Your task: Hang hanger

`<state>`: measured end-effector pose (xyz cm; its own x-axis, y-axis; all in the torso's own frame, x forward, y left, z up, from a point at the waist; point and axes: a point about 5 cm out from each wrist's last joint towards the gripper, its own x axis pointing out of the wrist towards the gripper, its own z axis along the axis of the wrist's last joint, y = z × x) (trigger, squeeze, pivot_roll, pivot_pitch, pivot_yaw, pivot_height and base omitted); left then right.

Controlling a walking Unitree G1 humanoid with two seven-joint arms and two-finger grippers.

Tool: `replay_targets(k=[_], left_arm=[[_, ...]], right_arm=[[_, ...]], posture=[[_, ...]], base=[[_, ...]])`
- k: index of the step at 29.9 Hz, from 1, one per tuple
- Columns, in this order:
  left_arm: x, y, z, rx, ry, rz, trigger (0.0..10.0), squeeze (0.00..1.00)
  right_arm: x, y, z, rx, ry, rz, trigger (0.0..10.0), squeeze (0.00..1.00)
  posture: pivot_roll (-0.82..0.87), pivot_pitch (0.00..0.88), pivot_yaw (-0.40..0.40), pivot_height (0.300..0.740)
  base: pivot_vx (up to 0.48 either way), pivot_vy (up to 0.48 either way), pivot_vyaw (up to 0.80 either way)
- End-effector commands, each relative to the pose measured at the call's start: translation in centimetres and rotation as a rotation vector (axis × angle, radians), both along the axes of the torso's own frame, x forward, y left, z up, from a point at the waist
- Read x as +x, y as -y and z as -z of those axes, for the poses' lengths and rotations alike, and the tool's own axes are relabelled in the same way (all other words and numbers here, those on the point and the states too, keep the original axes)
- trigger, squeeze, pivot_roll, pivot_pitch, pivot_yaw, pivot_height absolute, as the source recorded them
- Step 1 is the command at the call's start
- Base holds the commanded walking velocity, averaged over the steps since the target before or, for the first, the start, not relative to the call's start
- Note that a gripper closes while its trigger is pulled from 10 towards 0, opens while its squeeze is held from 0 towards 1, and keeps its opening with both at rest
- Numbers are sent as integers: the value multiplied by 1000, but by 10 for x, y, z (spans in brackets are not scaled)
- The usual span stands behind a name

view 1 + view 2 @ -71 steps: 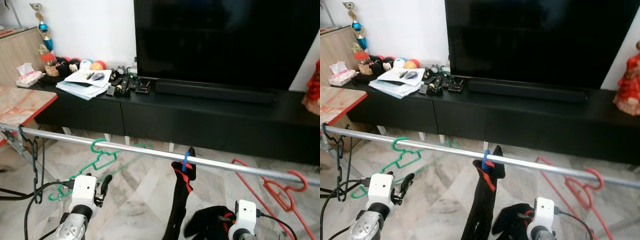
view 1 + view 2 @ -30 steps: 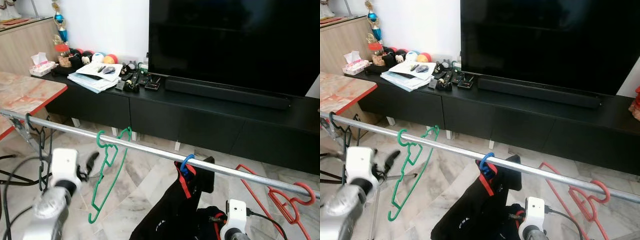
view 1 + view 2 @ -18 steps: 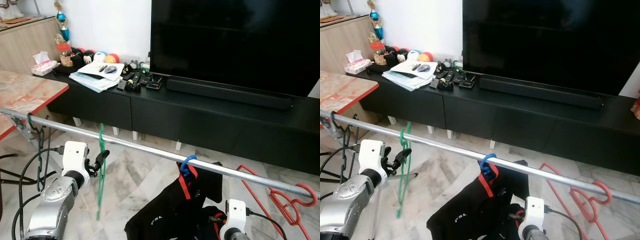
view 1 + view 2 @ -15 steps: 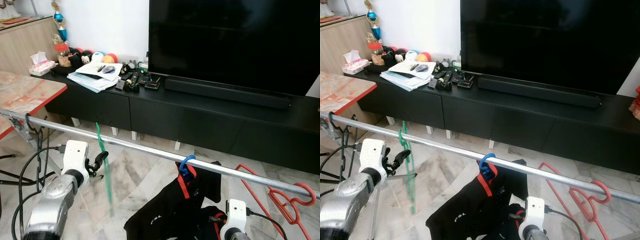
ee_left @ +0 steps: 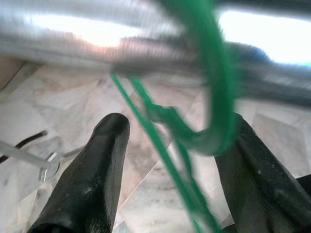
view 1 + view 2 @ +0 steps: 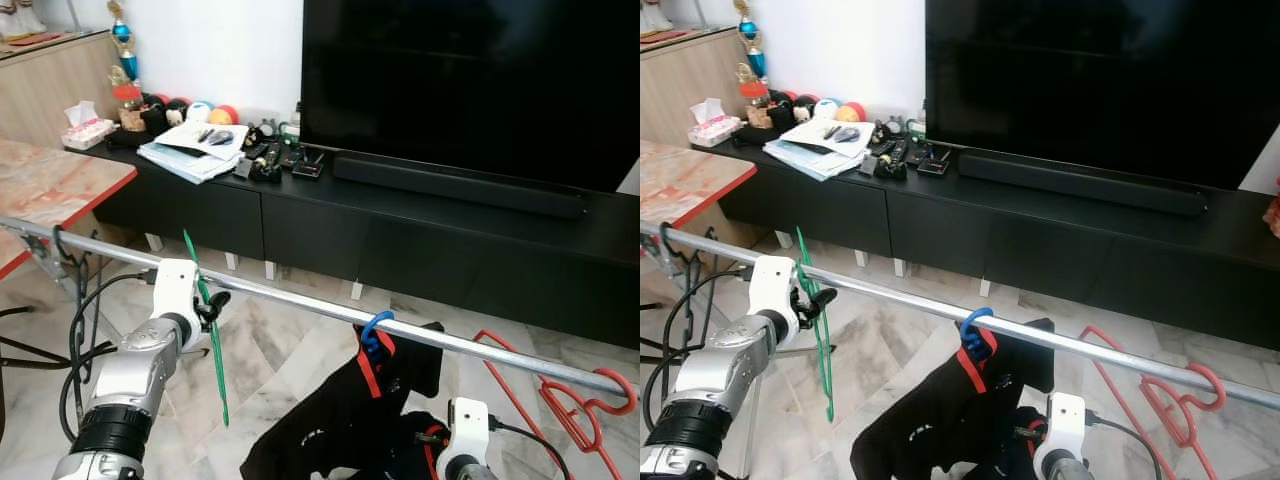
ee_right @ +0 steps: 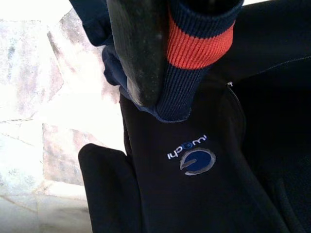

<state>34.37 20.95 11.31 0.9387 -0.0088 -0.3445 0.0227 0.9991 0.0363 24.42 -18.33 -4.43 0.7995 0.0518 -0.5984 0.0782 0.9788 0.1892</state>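
Right tool (image 7: 146, 53): sitting lowest and nearest, pressing into the black jacket (image 6: 340, 420); one finger is lying against the red-striped cuff, and I cannot tell whether the fingers are apart or together.
Black jacket: hanging from a blue hanger (image 6: 374, 327) hooked on the metal rail (image 6: 300, 296).
Left tool (image 5: 167, 150): reaching up to the rail on the robot's left, its two black fingers standing apart with nothing clamped.
Green hanger (image 6: 207, 320): its hook is curling over the rail, passing between the left tool's spread fingers and lying close against one of them; the body is hanging just beside the tool.
Green hanger axis: running top to bottom, hook up at the rail, body pointing down toward the floor, seen almost edge-on and tilting slightly.
Red hanger (image 6: 575, 395): hanging on the rail's far right end.
Black tabletop (image 6: 420, 200): standing farther back, carrying papers (image 6: 190, 155) and the television (image 6: 470, 85).
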Motion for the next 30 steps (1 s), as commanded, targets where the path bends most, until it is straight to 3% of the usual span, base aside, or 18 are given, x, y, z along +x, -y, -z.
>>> replay_targets(k=[1,6,12,13,14,30], left_arm=[[0,-4,8,8,-57,-48,10000,0],[-2,-11,18,1,-112,-152,10000,0],[1,-8,16,-15,-81,-164,10000,0],[3,-6,15,-26,-64,-157,6902,0],[4,-5,13,-29,-49,-147,0,0],[7,4,8,-17,-1,-73,0,0]], right_arm=[[4,2,-3,-10,13,-3,10000,0],[3,3,-3,-11,11,-1,10000,0],[3,4,-3,-12,12,0,10000,0],[3,4,-3,-12,13,0,10000,0],[3,4,-3,-11,13,0,10000,0],[2,2,-2,-9,12,-4,10000,0]], posture=[[151,0,-31,740],[148,0,-30,740],[143,0,-31,740],[143,0,-31,740],[143,0,-31,740],[135,0,-24,740]], base=[[0,0,0],[0,0,0],[0,0,0],[0,0,0],[0,0,0],[0,0,0]])
